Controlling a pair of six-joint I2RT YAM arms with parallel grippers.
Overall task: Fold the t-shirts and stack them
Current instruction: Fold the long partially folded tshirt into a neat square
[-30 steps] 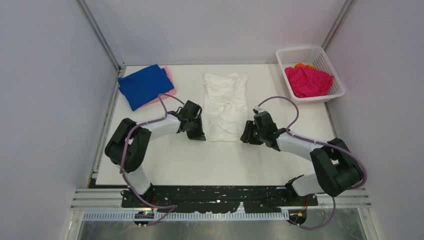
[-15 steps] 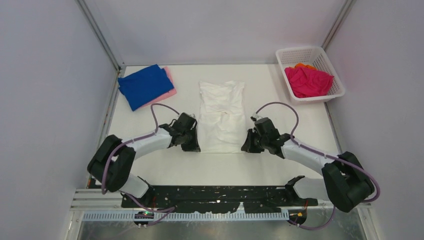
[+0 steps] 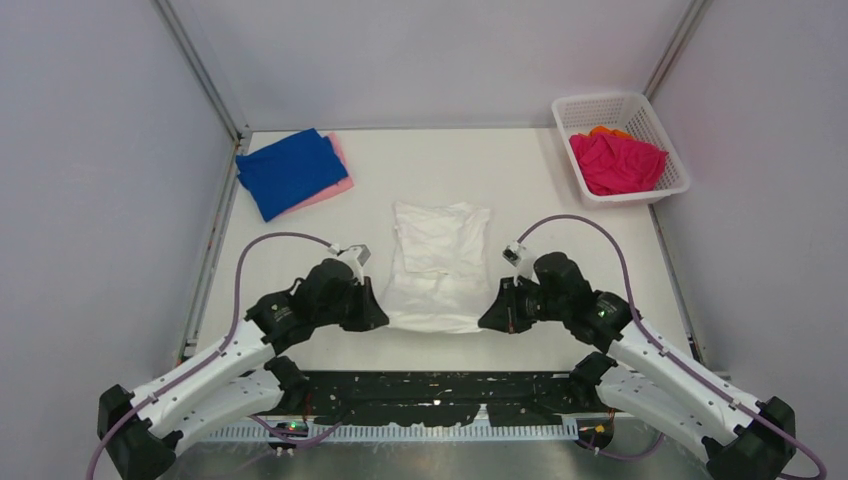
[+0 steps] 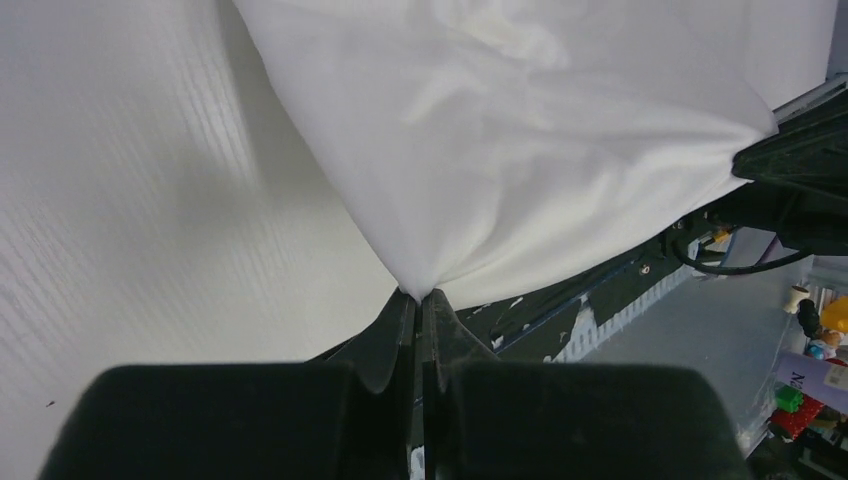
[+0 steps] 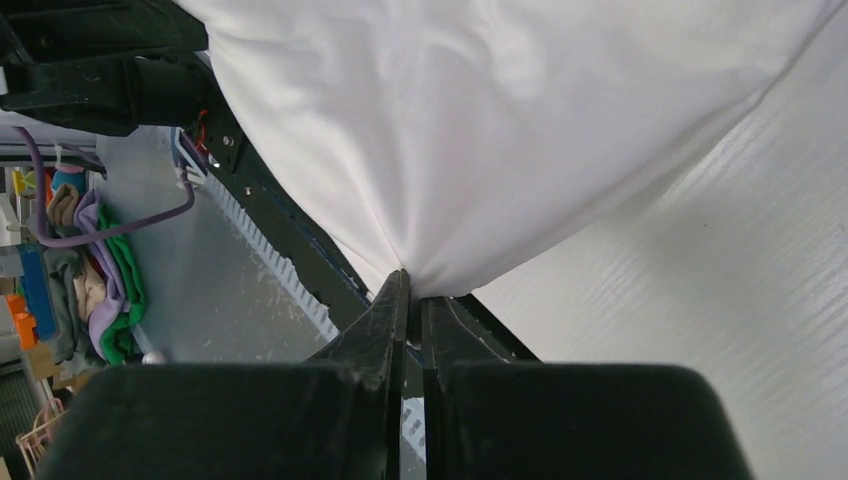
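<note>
White t-shirt (image 3: 437, 265), its two near corners tight between closed left fingers (image 4: 385, 345) and closed right fingers (image 5: 380, 335)

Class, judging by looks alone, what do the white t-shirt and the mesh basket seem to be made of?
The white t-shirt: soft matte cloth, perhaps cotton knit; it drapes and puckers where pinched. The basket: seemingly rigid white plastic, with moulded open-mesh walls.
</note>
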